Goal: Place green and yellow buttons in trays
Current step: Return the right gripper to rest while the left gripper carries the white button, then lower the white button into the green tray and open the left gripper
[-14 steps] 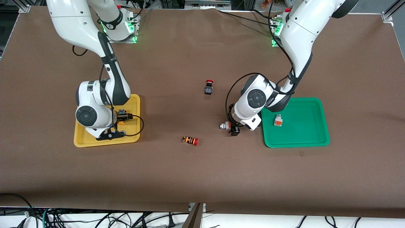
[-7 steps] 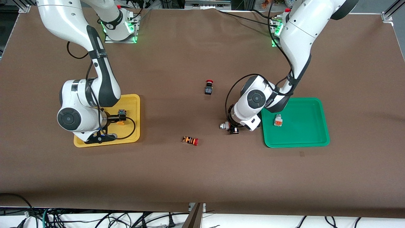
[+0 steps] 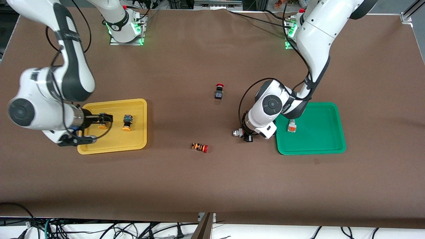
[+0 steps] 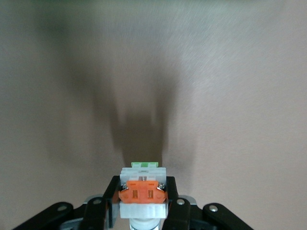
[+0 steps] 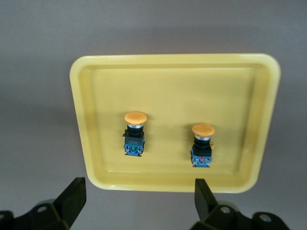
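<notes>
Four task buttons, two trays, two red-capped extras on your table.

You've got two black yellow-capped buttons (image 5: 135, 134) (image 5: 202, 145) side by side in the yellow tray (image 3: 139, 103), one white-grey button (image 3: 291, 126) in the green tray (image 3: 332, 146), and the other white-grey button (image 4: 143, 195) pinched tight in your left gripper (image 3: 245, 136) low on the brown table (image 3: 212, 186), next to the green tray. Your right gripper (image 5: 136, 201) hangs raised over the yellow tray's edge toward the right arm's end of the table, fingers wide apart and empty. The red-capped black switch (image 3: 218, 92) and striped switch (image 3: 200, 147) sit mid-table.
</notes>
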Controlling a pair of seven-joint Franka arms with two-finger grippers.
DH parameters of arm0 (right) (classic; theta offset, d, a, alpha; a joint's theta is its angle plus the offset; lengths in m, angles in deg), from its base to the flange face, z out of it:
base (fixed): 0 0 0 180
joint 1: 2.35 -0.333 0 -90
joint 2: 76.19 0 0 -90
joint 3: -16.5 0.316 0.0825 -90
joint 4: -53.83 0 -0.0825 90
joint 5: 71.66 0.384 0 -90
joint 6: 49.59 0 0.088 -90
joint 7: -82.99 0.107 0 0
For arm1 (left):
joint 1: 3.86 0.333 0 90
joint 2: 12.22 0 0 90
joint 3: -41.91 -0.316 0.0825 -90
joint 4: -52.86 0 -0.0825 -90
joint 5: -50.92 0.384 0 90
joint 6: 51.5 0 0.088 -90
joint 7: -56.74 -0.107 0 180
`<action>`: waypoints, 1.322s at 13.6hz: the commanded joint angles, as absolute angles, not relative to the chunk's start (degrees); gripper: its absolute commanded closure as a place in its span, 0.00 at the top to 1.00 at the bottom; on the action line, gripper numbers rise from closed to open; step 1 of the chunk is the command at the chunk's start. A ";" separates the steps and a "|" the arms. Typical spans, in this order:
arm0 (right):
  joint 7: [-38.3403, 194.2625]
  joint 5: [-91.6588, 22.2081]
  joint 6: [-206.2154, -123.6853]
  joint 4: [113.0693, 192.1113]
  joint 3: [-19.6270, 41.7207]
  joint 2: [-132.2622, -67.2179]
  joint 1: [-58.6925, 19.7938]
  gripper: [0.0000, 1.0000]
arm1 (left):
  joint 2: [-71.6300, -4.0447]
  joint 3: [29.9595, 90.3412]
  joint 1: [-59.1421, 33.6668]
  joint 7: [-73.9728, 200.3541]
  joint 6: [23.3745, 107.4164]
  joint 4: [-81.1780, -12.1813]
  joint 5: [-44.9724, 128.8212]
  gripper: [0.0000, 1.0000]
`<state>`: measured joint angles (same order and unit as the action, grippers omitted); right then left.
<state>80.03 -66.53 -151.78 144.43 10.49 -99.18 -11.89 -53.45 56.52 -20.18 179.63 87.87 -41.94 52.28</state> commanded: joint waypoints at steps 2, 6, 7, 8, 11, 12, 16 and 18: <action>79.74 -68.23 -147.79 146.73 16.13 -90.97 -7.89 1.00 | -48.43 56.41 -17.23 172.43 76.67 -40.14 53.64 0.12; 79.57 -70.51 -143.11 146.29 16.32 -84.73 -6.14 1.00 | -46.24 56.41 -12.93 160.22 67.08 -38.11 53.55 0.12; 79.57 -71.30 -143.63 146.29 16.32 -83.41 -5.43 1.00 | -45.62 56.41 -10.91 156.53 65.41 -38.11 53.64 0.13; 79.57 -72.70 -143.90 146.21 16.32 -82.26 -5.34 1.00 | -45.27 56.41 -9.59 152.49 64.00 -38.11 53.64 0.13; 79.57 -74.12 -143.12 146.20 16.41 -79.36 -5.34 1.00 | -45.00 55.98 -5.11 140.19 61.26 -38.37 53.64 0.13; 79.48 -74.12 -142.94 146.38 16.41 -78.57 -5.25 1.00 | -45.00 55.89 -3.35 136.41 61.26 -38.81 53.99 0.13; 79.91 -74.12 -138.64 145.07 17.02 -76.98 -4.90 1.00 | -46.14 55.80 0.53 123.92 61.70 -40.39 59.08 0.13; 79.57 -73.95 -137.75 144.18 17.11 -77.68 -4.99 1.00 | -46.93 55.80 1.76 120.47 62.92 -41.97 60.06 0.13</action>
